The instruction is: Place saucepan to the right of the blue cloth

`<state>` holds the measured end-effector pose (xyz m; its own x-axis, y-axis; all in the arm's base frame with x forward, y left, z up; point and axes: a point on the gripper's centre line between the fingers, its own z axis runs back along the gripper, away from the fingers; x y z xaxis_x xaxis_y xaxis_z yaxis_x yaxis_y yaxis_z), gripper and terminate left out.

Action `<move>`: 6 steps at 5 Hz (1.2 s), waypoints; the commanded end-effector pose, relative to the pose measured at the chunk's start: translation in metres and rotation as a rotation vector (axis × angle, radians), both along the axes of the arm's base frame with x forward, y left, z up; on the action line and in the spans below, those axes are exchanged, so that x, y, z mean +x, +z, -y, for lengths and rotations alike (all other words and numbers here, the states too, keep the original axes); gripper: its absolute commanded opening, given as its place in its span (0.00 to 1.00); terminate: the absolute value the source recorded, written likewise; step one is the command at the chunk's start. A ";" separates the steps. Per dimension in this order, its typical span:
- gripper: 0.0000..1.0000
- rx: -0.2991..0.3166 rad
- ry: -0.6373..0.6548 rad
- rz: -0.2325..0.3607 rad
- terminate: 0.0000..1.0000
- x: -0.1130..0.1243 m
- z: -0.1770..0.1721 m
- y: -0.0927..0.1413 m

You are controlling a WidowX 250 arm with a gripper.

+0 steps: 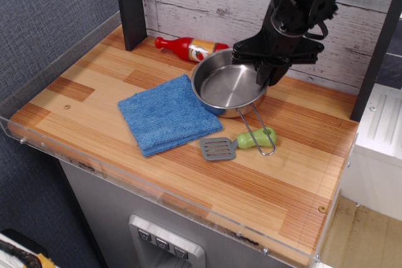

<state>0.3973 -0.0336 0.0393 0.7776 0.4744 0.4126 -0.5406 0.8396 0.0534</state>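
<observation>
While the saucepan [228,85] already sits just right of the blue cloth [166,115], we judge the task nearly done but not finished: the gripper [266,70] is clamped on the pan's far-right rim, jaws closed over the edge. We can't tell for sure whether the pan base rests on the wooden counter [270,180] or hangs a touch above it; it looks low and about level. The left rim of the pan seems to touch or slightly overlap the cloth's right corner. Its wire-loop handle [259,131] points toward the near side and crosses the green handle of the spatula [237,144]. A red ketchup bottle [187,47] lies behind, by the far wall. Left to do, in our view: settle the pan, let go, lift clear.
</observation>
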 end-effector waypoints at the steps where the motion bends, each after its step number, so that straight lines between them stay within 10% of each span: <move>1: 0.00 0.018 -0.003 0.022 0.00 -0.006 0.001 0.003; 2: 1.00 0.032 0.012 0.008 0.00 -0.007 -0.002 0.001; 6: 1.00 0.012 -0.009 0.014 0.00 -0.010 -0.005 0.010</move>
